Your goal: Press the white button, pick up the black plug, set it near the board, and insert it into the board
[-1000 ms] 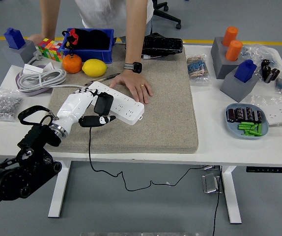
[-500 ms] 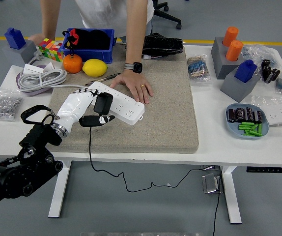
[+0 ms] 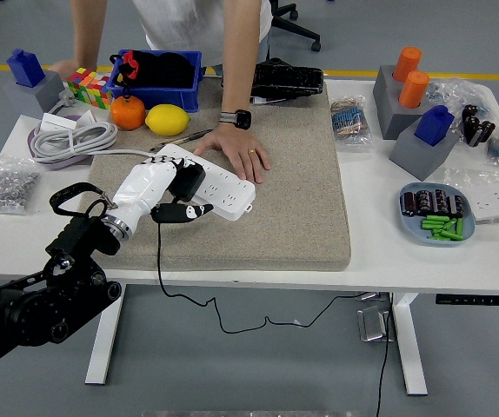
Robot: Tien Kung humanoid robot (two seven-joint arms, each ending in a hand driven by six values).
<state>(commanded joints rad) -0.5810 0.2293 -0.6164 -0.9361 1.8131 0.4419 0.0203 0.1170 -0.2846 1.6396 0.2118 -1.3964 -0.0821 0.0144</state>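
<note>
- The left hand point(image 3: 164, 193), white with black fingertips, reaches in from the lower left over a beige mat point(image 3: 276, 200) on the white table point(image 3: 380, 252); its fingers are closed around the black plug point(image 3: 184, 181), which sits over the near left part of the board point(image 3: 210, 184); whether the pins are seated cannot be told
- The board is a white power strip lying at a slant on the mat; the plug's black cable point(image 3: 159, 261) drops off the table's near edge and trails to the floor
- A person stands at the far side; one hand point(image 3: 239, 153), with a watch on the wrist, rests flat on the mat, touching the board's far edge; the other hand point(image 3: 63, 68) rests at the far left corner
- Far left of the board: an orange point(image 3: 128, 112), a lemon point(image 3: 168, 119), a blue bin point(image 3: 158, 82), a colour cube point(image 3: 89, 86), a coil of white cable point(image 3: 71, 141); pens point(image 3: 182, 138) lie just beyond the board
- Well apart on the right: a grey stand with orange pegs point(image 3: 406, 87), a blue block point(image 3: 435, 124) on a grey wedge, a plate point(image 3: 410, 217) of small green and dark parts
- The right arm is out of sight
</note>
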